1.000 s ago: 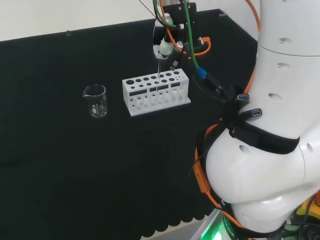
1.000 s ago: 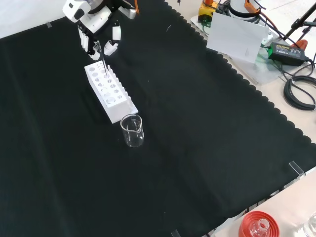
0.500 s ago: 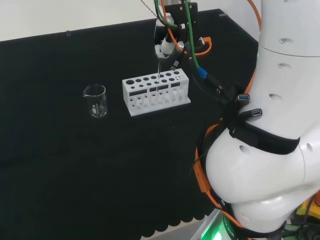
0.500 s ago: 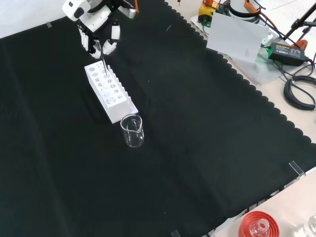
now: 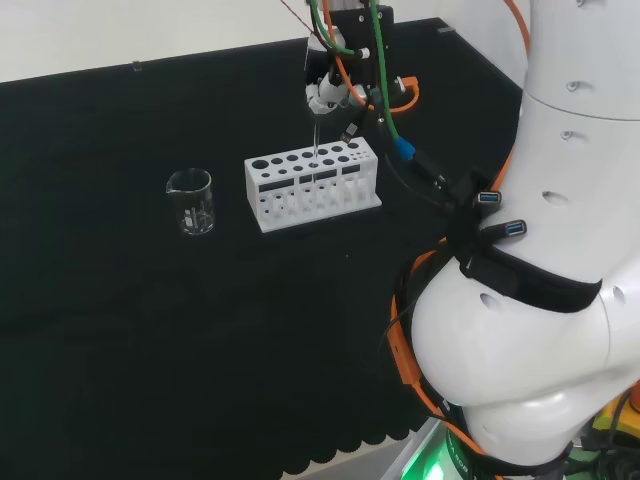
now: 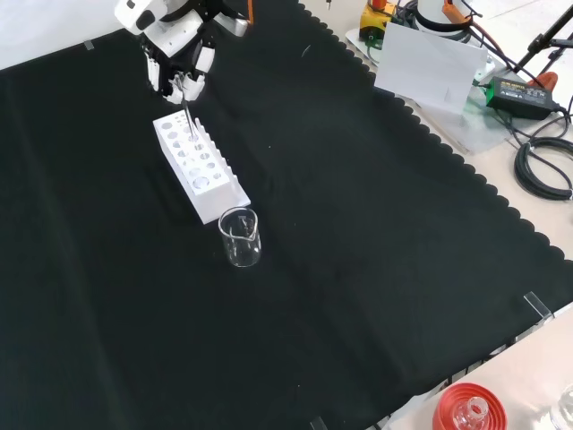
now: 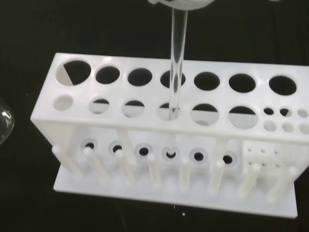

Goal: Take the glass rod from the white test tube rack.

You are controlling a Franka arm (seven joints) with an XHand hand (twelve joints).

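Pinching the top of the glass rod [image 7: 176, 58], the hand [image 6: 179, 70] is lifting it out of the white test tube rack [image 5: 312, 185]; its tip is hanging inside a middle hole. Next, a straight upward pull should clear the rim.

- Glass rod [image 7: 176, 58]: upper end hidden inside the blurred robot hand [image 7: 181, 4], itself cut off at the wrist view's edge.
- Beaker [image 7: 4, 124]: cropped to a sliver.
- Rack [image 7: 169, 145]: far corner cropped.
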